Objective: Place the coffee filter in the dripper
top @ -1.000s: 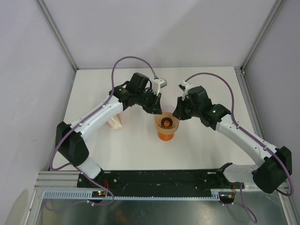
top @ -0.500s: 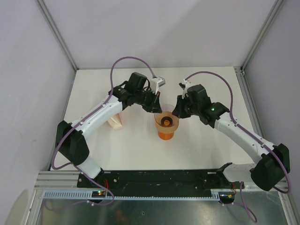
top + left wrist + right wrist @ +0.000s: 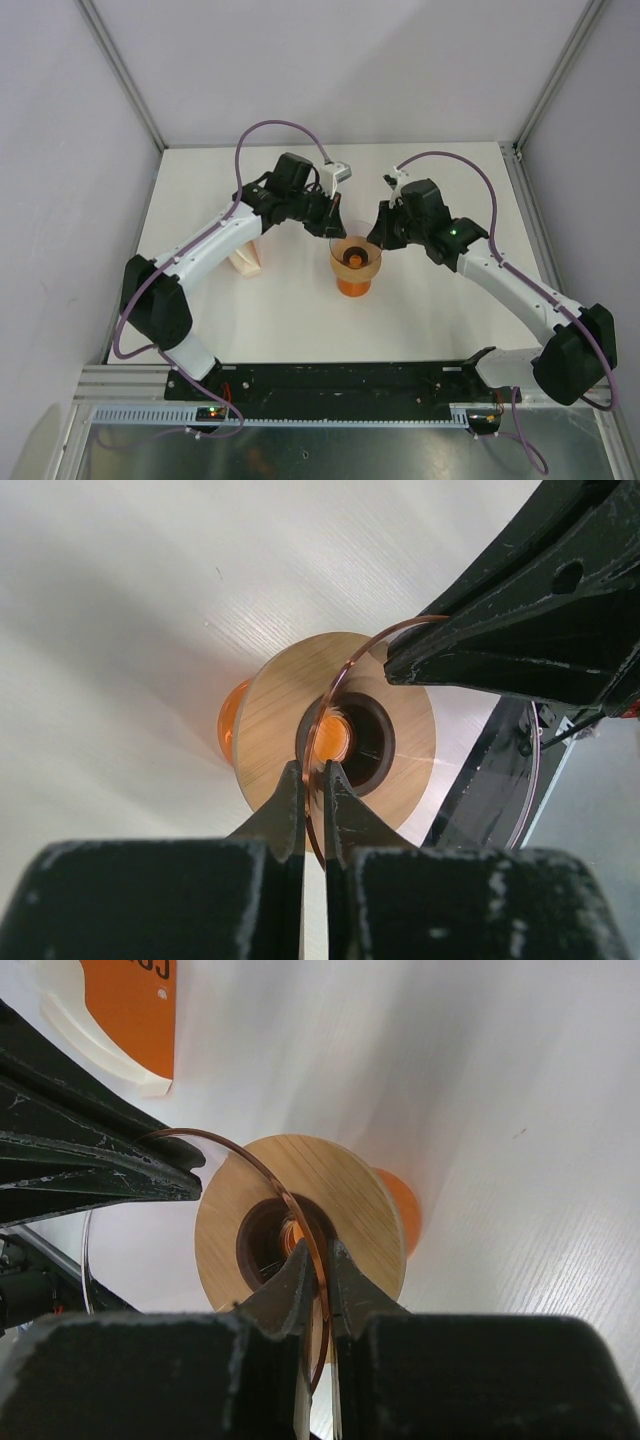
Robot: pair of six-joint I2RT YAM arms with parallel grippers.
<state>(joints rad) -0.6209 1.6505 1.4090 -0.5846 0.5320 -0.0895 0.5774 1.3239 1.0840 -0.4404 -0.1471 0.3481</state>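
The dripper (image 3: 355, 254), a translucent pinkish-orange funnel, hangs over a wooden disc with a dark centre hole (image 3: 270, 710) that rests on an orange cup (image 3: 355, 288). My left gripper (image 3: 335, 222) is shut on the left side of the dripper's thin rim (image 3: 312, 742); in its own view the gripper (image 3: 313, 770) pinches that rim edge-on. My right gripper (image 3: 378, 232) is shut on the opposite side of the rim (image 3: 270, 1175), its tips (image 3: 320, 1250) just over the disc (image 3: 350, 1190). No single coffee filter shows in any view.
A cream wedge-shaped stack of filters (image 3: 247, 262) with an orange label (image 3: 120, 1000) lies left of the cup, under the left forearm. White walls with metal posts close in the table on three sides. Each wrist view shows the other arm's black fingers (image 3: 500, 630) (image 3: 90, 1165).
Both grippers, still pinching the dripper's rim, have drifted slightly toward the far side of the table. The cup has moved slightly with them; the filter stack has not moved.
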